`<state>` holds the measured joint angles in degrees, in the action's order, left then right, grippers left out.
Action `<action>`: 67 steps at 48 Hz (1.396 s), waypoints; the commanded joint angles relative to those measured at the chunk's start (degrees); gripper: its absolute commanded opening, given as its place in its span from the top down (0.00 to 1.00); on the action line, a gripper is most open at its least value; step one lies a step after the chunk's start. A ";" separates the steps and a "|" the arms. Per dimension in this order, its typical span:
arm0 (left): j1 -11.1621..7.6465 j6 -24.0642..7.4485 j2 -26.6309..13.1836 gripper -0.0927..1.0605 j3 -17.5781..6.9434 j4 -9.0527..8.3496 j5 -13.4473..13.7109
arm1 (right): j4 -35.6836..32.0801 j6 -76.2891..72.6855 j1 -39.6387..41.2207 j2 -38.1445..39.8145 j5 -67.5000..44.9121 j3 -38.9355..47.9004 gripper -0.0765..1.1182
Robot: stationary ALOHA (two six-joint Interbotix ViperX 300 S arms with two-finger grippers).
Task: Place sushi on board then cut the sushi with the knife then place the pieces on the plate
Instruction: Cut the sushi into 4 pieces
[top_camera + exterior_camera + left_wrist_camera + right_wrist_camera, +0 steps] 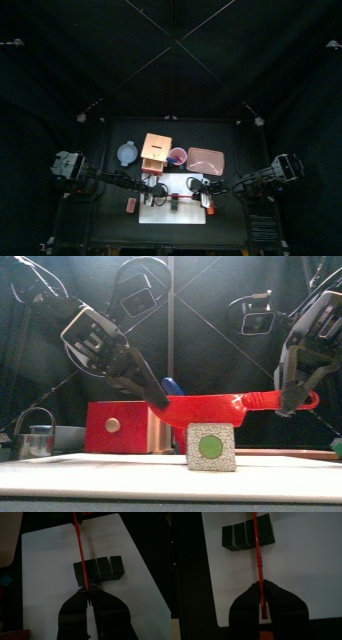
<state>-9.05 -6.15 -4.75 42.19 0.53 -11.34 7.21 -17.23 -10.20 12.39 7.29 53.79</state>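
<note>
**Knife held over the sushi, cut not yet made**

- State: my left tool (151, 396) and right tool (287, 394) are both clenched on the red knife (214, 408). The left has the tip end, the right the handle end. The blade spans level between them.
- Sushi (211, 446): stands on the white board (150, 212), near its middle from front to back and about midway between its side edges. It appears uncut. The knife hangs just over its top; I cannot tell whether they touch.
- Board lies at the middle of the front edge of the bench (94, 225). The pink plate (205, 160) waits just past the board's back right corner, with nothing on it that I can make out.

Doing the cut well (my judgement):
- Bring both ends down together and keep the blade level. One end leading would tilt the roll or push it sideways.
- The wrist views show the blade crossing the roll. I cannot tell whether it sits over a seam between blocks, so I would check that first.
- Go slowly. The roll is small and the board looks smooth, so a skid or tip-over is the main risk.

Arm pose: both forearms slope down and inward from their own sides. The wrists are angled toward the middle and stay apart over the board.
</note>
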 commanded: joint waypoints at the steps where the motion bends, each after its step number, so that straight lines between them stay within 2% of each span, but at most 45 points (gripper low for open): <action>1: -0.44 -0.18 1.14 0.59 -0.97 -0.18 -0.09 | 0.09 -0.09 0.00 1.49 -0.09 -0.88 0.56; 22: -1.23 -0.09 2.37 0.59 -1.14 -0.18 -0.09 | -0.26 0.09 0.18 1.49 0.26 -0.70 0.56; 67: -0.88 -0.18 -1.05 0.59 -0.88 -0.18 -0.09 | -3.34 -0.09 1.76 -1.67 -0.26 -0.97 0.56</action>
<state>-9.76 -5.98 -5.98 42.19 0.53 -11.25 3.87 -17.14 -8.88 10.72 7.03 53.53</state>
